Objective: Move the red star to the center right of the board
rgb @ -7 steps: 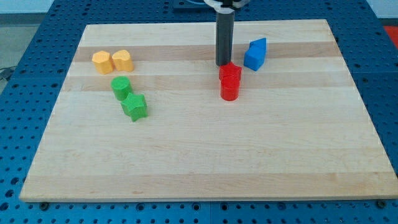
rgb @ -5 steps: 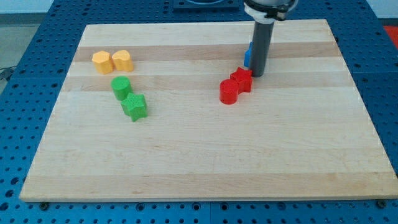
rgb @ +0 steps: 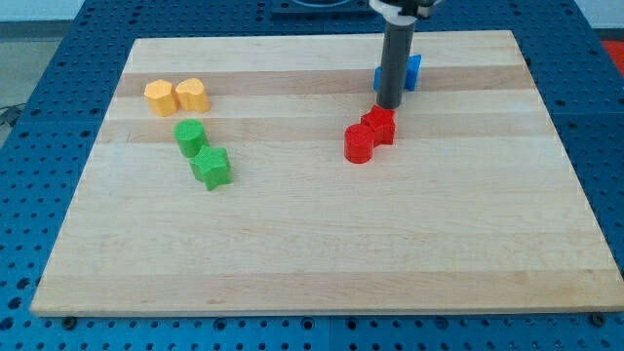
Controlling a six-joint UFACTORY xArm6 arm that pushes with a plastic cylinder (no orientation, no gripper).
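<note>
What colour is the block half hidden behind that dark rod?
Blue. The blue block shows behind the rod in the camera view, above my tip.

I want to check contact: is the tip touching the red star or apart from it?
Cannot tell: my tip stands just above the red star, too close to judge.

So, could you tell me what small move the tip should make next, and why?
Probably swing my tip round to the view's left of the red star-shaped block. It now sits just above the star, and the red cylinder block touches the star's lower left, so a rightward push needs that side.
</note>
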